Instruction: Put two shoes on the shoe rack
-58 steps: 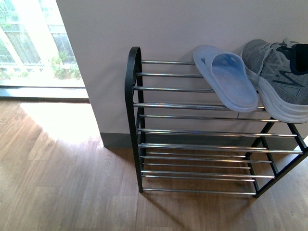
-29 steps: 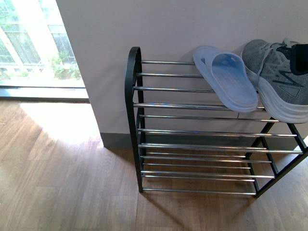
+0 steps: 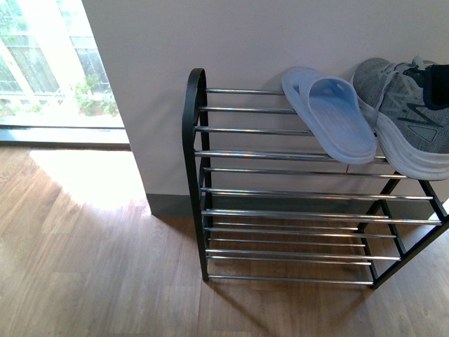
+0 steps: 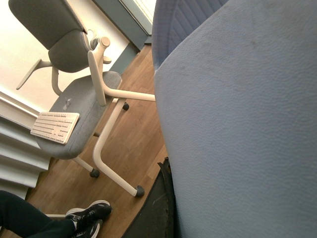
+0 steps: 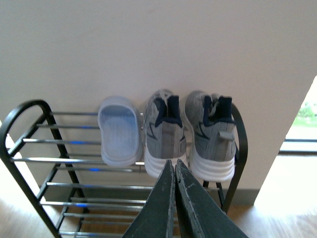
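Right hand (image 5: 174, 171): nearest item in the right wrist view; two dark fingers pressed together, nothing between them, held in front of the rack and apart from it.

Left hand: not identifiable. The left wrist view is filled by a pale blue slide (image 4: 237, 124) pressed close to the camera, with a dark edge just below it. Judged to be carried by this hand, but whether the fingers pinch it cannot be told.

Shoe rack (image 3: 198, 175): black frame with chrome bars in several tiers, standing on the wooden floor (image 3: 91, 267) against the wall (image 3: 231, 35). Lower tiers carry nothing.

Top tier, left to right in the right wrist view: one pale blue slide (image 5: 119, 130) lying flat; grey sneaker (image 5: 165, 133) just beside it; second grey sneaker (image 5: 212, 134) beside that, near the frame's right end. Both sneakers sit heel outward, toes to the wall, white soles overhanging the front bar slightly.

Background, left wrist view: grey office chair (image 4: 74, 99) with a keyboard (image 4: 53, 126) on its seat, and a person's dark shoe (image 4: 89, 214) on the floor.

Step in hand: both sneakers appear placed; remaining work is judged to be the second slide. Next move calls for carrying it to the free bars left of its mate and laying it flat across at least two bars.
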Tool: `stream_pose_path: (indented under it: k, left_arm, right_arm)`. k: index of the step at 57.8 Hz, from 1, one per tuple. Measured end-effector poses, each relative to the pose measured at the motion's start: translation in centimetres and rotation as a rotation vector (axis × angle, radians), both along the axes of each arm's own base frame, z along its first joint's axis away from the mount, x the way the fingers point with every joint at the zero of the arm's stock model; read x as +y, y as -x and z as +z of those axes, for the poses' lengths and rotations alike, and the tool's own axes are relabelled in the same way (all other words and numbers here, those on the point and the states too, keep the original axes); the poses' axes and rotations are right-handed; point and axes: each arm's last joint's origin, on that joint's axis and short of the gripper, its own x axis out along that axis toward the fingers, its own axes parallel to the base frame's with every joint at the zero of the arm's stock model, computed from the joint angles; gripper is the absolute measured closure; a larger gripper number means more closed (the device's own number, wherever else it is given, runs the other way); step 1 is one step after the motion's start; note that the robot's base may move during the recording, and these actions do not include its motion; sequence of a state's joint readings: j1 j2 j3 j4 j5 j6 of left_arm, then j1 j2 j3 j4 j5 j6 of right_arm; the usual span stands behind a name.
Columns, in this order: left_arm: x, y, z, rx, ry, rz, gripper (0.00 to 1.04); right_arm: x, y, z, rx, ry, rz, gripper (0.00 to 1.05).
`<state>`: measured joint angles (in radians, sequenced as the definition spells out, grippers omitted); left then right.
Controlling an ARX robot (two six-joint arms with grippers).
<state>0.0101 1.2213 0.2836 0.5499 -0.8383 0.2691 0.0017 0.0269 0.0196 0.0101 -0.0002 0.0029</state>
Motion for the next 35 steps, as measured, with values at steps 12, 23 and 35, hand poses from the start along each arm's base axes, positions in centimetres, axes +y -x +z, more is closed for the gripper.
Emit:
stream_pose_path:
  k: [12,23,35]
  left_arm:
    - [0.0,0.0,0.0,0.0,0.0,0.0,1.03]
    - [0.0,0.0,0.0,0.0,0.0,0.0,1.03]
    - [0.05,0.01,0.0,0.0,0.0,0.003,1.03]
  right_arm:
    - [0.0,0.13,0.07,-0.011,0.0,0.0,1.03]
    - [0.0,0.13,0.07,-0.011,0.0,0.0,0.82]
    - [0.0,0.14,0.08,-0.012,0.0,0.001,0.48]
